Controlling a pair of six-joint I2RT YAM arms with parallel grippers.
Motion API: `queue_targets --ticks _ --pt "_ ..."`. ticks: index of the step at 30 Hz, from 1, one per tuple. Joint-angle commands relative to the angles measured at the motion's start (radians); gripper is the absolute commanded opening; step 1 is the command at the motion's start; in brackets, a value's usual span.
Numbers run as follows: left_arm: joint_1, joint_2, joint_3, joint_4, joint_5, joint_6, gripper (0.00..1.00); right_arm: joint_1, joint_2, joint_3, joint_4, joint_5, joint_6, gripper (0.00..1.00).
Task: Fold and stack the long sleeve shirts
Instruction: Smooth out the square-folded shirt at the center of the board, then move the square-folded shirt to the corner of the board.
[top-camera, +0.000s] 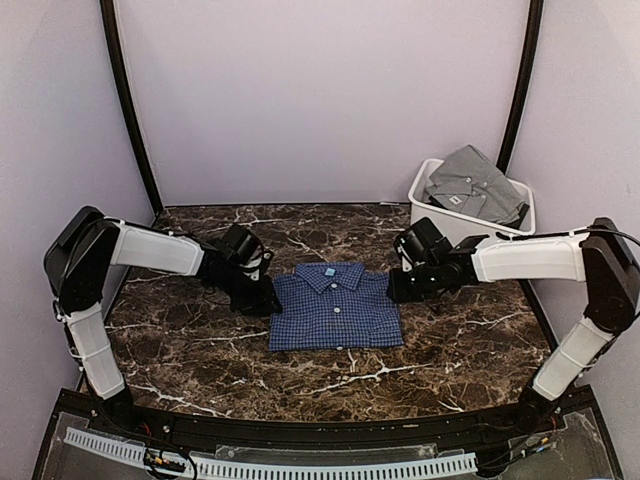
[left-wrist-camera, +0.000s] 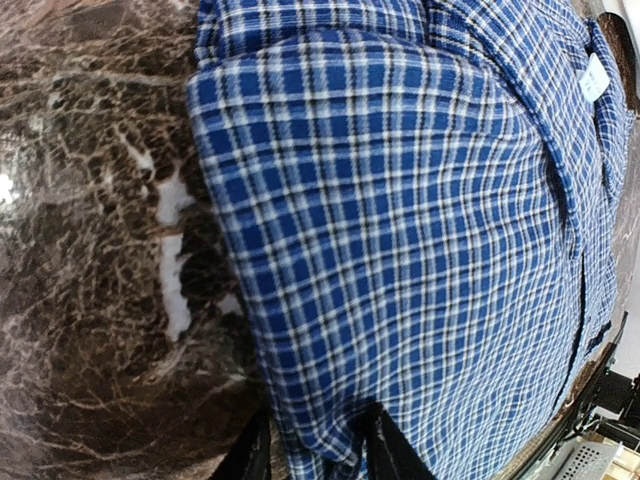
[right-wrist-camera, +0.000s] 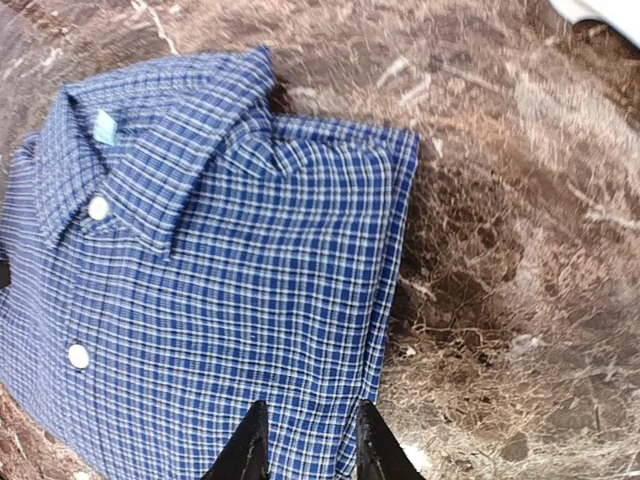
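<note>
The blue shirt (top-camera: 335, 308) lies folded flat in the middle of the table (top-camera: 190, 355), front side up. Its collar (top-camera: 333, 275) points to the far wall and its hem edge faces the arm bases. As a folded block it looks a little wider than deep, so its long axis runs left to right. The button line runs near to far down its middle. Its left and right edges are straight folds; the right wrist view shows several layers stacked at the right edge.

The left gripper (top-camera: 263, 296) is at the shirt's left edge. In its wrist view, cloth fills the gap between the fingers (left-wrist-camera: 378, 440) and puckers there. I cannot tell whether the jaws pinch it.

The right gripper (top-camera: 396, 286) is at the right edge. Its jaws stand a little apart over the folded edge, and flat cloth shows between them, with nothing seen pinched.

Marble shows on every side of the shirt, broadest to the left and toward the near edge. At the far right corner, well apart from the shirt, stands a white bin (top-camera: 447, 222) holding the grey shirt (top-camera: 478, 182), which is folded and rises above the rim. Walls close the table at the back and both sides.
</note>
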Motion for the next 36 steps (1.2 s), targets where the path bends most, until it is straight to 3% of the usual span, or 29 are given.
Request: queue_targets --ticks 1,5,8,12,16,25,36 --pt "-0.032 0.067 0.027 -0.067 -0.068 -0.028 0.32 0.007 -0.078 0.016 0.059 0.037 -0.025 0.29" --pt "-0.04 0.087 0.043 -0.07 -0.09 -0.052 0.26 0.007 -0.131 0.018 0.079 0.053 -0.033 0.31" --pt "-0.04 0.094 0.067 -0.083 -0.135 -0.058 0.12 0.006 -0.151 0.031 0.081 0.059 -0.041 0.31" --pt "-0.035 0.104 0.127 -0.126 -0.219 -0.045 0.0 0.007 -0.159 0.051 0.079 0.057 -0.047 0.32" --pt "0.011 0.104 0.167 -0.17 -0.283 -0.011 0.0 0.005 -0.161 0.063 0.079 0.057 -0.052 0.32" --pt "0.227 0.14 0.353 -0.253 -0.427 0.174 0.0 0.006 -0.142 0.102 0.06 0.068 -0.068 0.32" --pt "0.421 0.376 0.699 -0.328 -0.584 0.36 0.0 0.007 -0.079 0.182 0.002 0.076 -0.081 0.32"
